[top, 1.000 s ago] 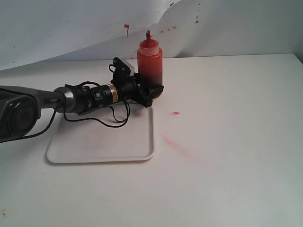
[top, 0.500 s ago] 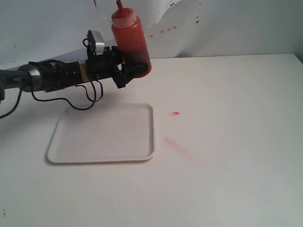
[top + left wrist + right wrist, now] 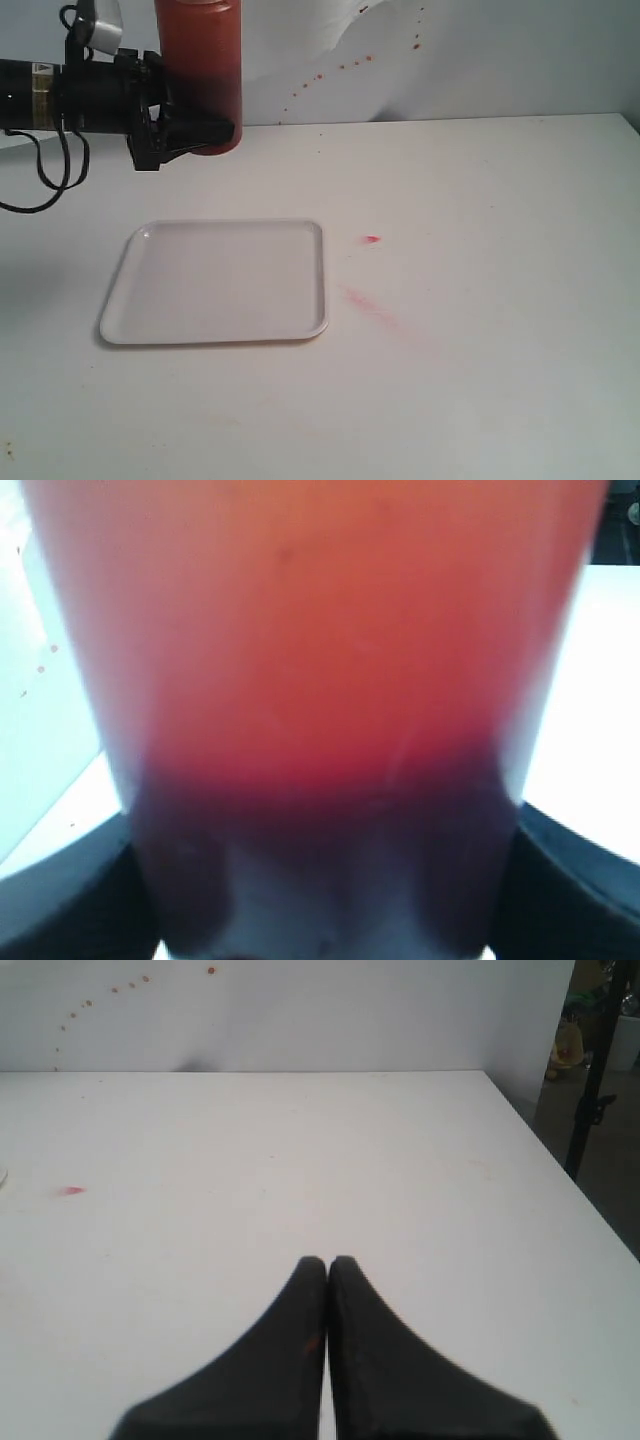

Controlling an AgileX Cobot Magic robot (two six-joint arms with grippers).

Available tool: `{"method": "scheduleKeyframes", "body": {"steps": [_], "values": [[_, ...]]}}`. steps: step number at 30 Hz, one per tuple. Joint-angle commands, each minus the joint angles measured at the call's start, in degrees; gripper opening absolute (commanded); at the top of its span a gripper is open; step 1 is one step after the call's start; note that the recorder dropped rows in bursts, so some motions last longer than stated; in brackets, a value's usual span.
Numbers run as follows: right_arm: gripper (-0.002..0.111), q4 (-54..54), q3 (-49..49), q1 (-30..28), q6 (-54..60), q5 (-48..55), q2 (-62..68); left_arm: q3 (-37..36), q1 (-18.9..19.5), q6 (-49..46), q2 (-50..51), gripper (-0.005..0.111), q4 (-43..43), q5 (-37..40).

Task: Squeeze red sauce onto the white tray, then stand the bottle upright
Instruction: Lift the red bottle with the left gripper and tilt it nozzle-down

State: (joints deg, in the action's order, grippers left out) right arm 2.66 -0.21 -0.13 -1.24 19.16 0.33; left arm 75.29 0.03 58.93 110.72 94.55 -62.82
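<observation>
Our left tool (image 3: 195, 132) clamps the lower part of the bottle (image 3: 198, 60), which is upright and clear of the counter (image 3: 500, 300), at 11 o'clock from the white tray (image 3: 215, 285). On the counter near the tray we see a red spot (image 3: 372, 240) at 3 o'clock and a pinkish smear (image 3: 372, 308) at 4 o'clock. Our right tool (image 3: 327, 1272) has its fingers pressed together, gripping nothing.

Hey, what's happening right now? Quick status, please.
Left gripper shut on the bottle, held off the table. Right gripper shut, empty. White tray bare. Red smear beside tray, nothing blocking.
</observation>
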Motion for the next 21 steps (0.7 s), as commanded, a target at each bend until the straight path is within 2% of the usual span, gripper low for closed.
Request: {"method": "scheduleKeyframes", "body": {"steps": [1,10,15,21], "values": [[0.0,-0.3,0.2,-0.3,0.3,-0.1,-0.3,-6.6,0.1,0.6,-9.3,0.0,-2.5,-1.2],[0.0,-0.3,0.2,-0.3,0.3,-0.1,-0.3,-19.7,0.1,1.0,-25.4,0.0,-1.0,5.4],[0.0,-0.3,0.2,-0.3,0.3,-0.1,-0.3,-22.9,0.1,4.6,-33.8,0.0,2.8,11.7],[0.0,-0.3,0.2,-0.3,0.3,-0.1,-0.3,-23.1,0.1,10.2,-40.5,0.0,5.4,12.2]]}}
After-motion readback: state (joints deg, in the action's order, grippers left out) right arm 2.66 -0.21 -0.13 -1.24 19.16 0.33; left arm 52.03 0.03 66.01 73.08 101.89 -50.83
